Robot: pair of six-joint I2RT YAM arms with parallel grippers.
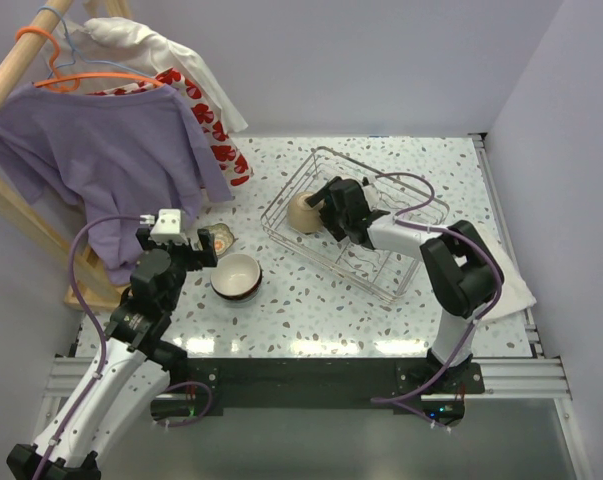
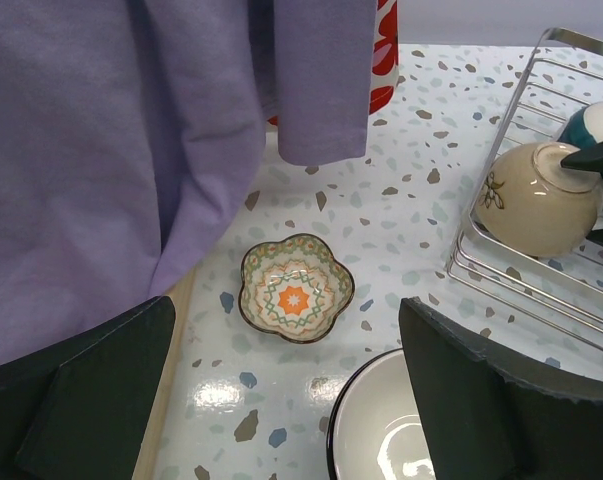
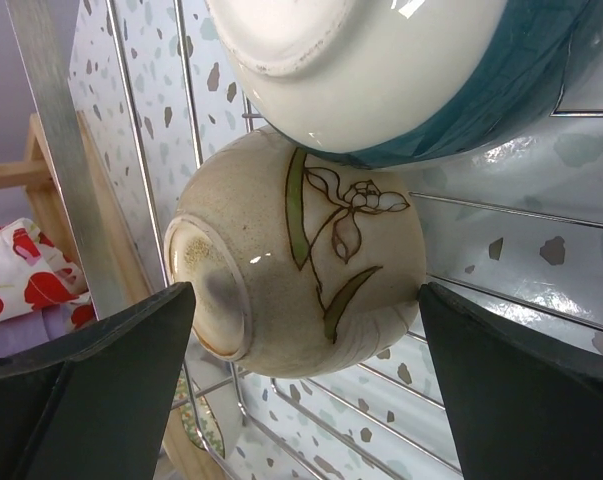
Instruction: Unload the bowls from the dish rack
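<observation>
Inside the dish rack, the tan bowl lies on its side against a teal bowl. The right gripper straddles it, spread wide; it is not gripping it. The left gripper gapes wide above a flower-patterned dish, beside a dark-rimmed bowl.

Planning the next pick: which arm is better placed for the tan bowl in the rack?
Right. The right tool is open around the tan bowl in the dish rack; the left tool hovers over the table.
</observation>
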